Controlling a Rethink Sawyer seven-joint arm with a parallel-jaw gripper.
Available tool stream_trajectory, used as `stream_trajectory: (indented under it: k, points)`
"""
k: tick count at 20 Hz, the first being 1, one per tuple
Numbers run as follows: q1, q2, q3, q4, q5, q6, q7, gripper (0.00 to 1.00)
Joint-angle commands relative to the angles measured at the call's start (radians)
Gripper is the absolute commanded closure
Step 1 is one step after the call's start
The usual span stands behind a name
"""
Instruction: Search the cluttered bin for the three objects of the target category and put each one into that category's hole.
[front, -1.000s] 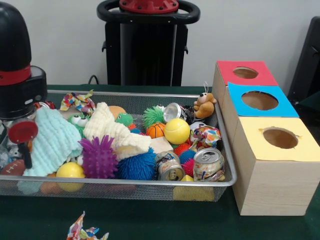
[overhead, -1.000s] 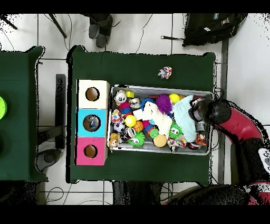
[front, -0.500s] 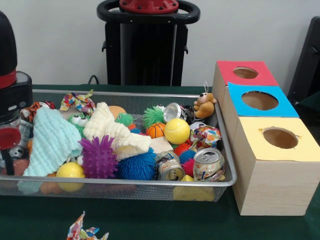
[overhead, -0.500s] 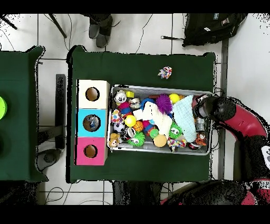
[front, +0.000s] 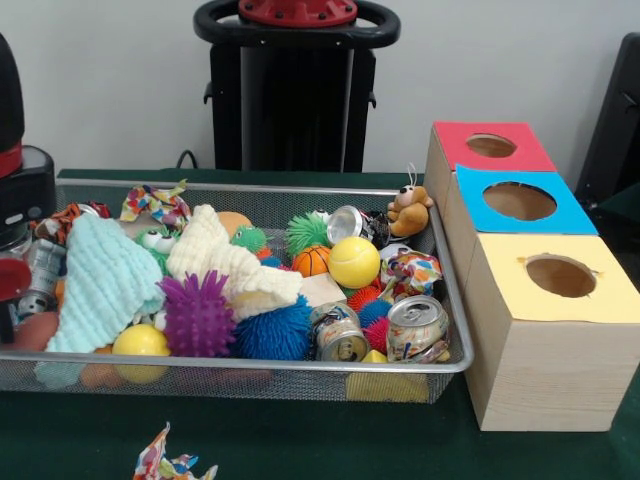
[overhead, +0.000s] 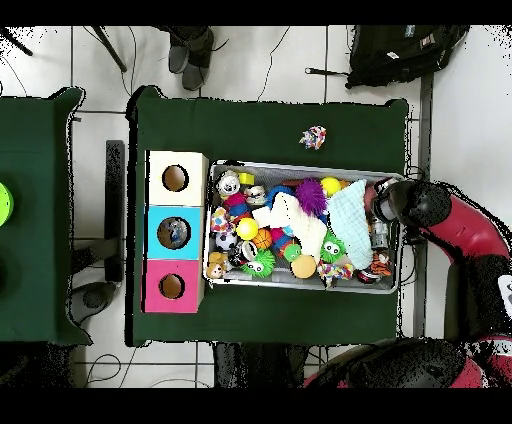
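The green surface (front: 560, 455) carries everything, and the largest thing on it is the wire mesh bin (front: 300, 377), heaped so full that toys overlap and hide one another, which is why a search is needed at all. Just beside the bin's end stand three wooden boxes in a row, their holes facing up so items can be dropped in: the red box (front: 490, 147), the blue box (front: 518, 201) and the yellow box (front: 556, 277). The arm (overhead: 462, 232) hangs over the bin's opposite end, well apart from the boxes; its pincer (front: 8, 290) sits at the picture's edge, and I cannot tell whether it is released or clenched. Which category is wanted is not shown; candidates in the bin include crushed cans (front: 416, 328), a pale blue cloth (front: 105, 280), a purple spiky ball (front: 197, 315) and a yellow ball (front: 354, 262).
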Motion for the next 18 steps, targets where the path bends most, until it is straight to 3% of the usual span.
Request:
stream_trajectory:
  k: [1, 18]
  points:
    - [-0.020, 0.040, 0.019, -0.026, -0.056, 0.125, -0.125, 1.00]
    - [-0.015, 0.063, -0.024, -0.067, -0.088, 0.123, -0.119, 1.00]
